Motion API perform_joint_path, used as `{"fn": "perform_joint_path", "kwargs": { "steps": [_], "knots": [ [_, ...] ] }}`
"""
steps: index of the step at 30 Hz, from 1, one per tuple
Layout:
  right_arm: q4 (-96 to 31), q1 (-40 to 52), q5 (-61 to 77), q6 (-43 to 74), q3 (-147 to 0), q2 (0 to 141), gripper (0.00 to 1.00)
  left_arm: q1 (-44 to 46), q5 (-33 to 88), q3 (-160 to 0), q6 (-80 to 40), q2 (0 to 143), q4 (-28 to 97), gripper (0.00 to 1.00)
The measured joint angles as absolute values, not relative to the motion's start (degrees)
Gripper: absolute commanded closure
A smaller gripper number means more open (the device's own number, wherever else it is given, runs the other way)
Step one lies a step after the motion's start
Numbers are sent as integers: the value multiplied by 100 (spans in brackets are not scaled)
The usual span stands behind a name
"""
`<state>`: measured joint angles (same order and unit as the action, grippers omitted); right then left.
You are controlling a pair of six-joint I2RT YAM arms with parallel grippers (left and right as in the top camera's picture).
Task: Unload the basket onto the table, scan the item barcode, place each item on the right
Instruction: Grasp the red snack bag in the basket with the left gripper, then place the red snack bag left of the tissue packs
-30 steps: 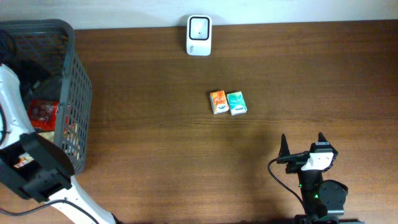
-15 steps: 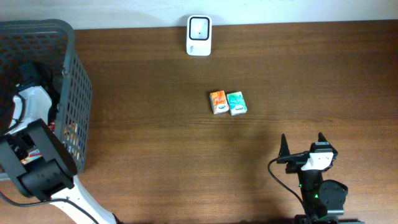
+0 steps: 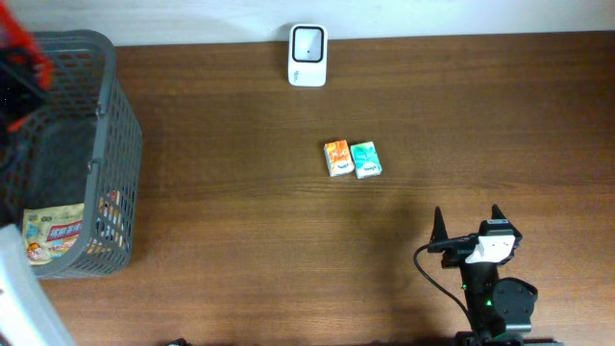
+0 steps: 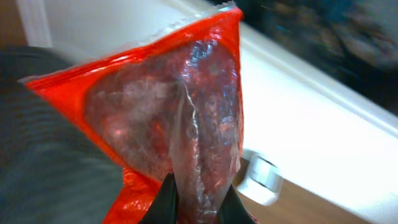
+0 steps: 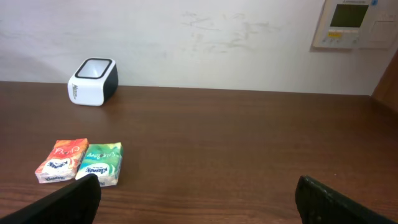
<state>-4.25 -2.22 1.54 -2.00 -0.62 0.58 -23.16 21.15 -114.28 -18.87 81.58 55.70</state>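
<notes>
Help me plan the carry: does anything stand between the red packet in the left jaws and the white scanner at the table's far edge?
Only the basket, by its right wall, lies between the red packet and the scanner. Beyond it the table is bare; the tissue packs sit off that line.

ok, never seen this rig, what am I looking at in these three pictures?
Two robot arms at a table. One picture looks down from above; the other two come from a camera on each wrist. From above: a basket at the left, a white scanner at the far edge, an orange pack and a green pack side by side mid-table. The left gripper is pinched shut on a red bag. The right gripper is open, holding nothing.
</notes>
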Motion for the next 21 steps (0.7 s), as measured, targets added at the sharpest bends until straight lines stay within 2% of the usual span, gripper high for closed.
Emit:
{"fn": "perform_joint_path", "kwargs": {
  "steps": [3, 7, 12, 13, 14, 15, 19, 21],
  "knots": [
    [-427, -222, 152, -196, -62, 60, 1, -906, 2661, -11386, -1835, 8567, 5583, 100],
    [-425, -222, 154, -200, -62, 56, 1, 1396, 1680, -11334, -1614, 10042, 5771, 100],
    [-425, -222, 154, -202, -62, 58, 1, 2679, 318, -11295, -1428, 11913, 6062, 99],
    [-427, -222, 154, -200, -62, 58, 1, 2759, 217, -11295, -1428, 12140, 6086, 80],
    [-427, -222, 154, -198, -62, 58, 1, 2814, 150, -11295, -1428, 12357, 6088, 55],
    [-425, -222, 154, -200, -62, 58, 1, 2858, 102, -11292, -1376, 12556, 6090, 11],
    [-427, -222, 154, -200, -62, 58, 1, 2853, -113, -11441, -1365, 12669, 6134, 9],
    [-425, -222, 154, -200, -62, 58, 1, 2692, -513, -12711, -1363, 12742, 6652, 7]
  ]
}}
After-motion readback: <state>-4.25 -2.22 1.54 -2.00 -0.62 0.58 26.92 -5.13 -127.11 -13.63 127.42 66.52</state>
